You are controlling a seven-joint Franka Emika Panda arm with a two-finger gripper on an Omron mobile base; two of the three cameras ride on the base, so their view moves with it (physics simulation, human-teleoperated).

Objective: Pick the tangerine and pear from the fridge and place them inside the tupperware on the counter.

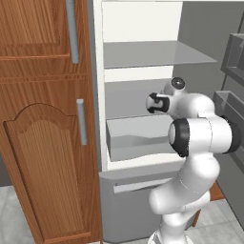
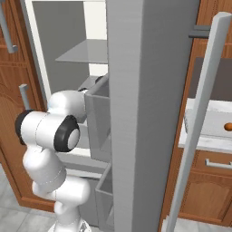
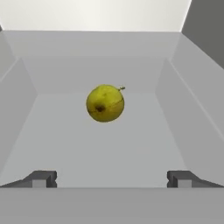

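The pear (image 3: pixel 105 103), yellow-green with a dark spot, lies alone on the floor of the fridge's grey drawer (image 3: pixel 188 113). My gripper (image 3: pixel 113 180) hangs over the drawer's near edge, open, with the pear ahead of it and centred between the fingertips (image 3: pixel 43 179), well apart from them. In the left base view my arm reaches into the fridge (image 1: pixel 143 52) above the drawer (image 1: pixel 138 138). The tangerine (image 2: pixel 229 126) rests in the tupperware (image 2: pixel 206 123) on the counter (image 2: pixel 201 144), at the far right beyond the fridge door.
The open fridge door (image 2: pixel 149 90) stands edge-on between my arm and the counter, and its bins (image 1: pixel 233 62) jut out on the right. Tall wooden cabinets (image 1: pixel 43 143) flank the fridge's left. A lower grey freezer drawer (image 1: pixel 133 200) sits beneath.
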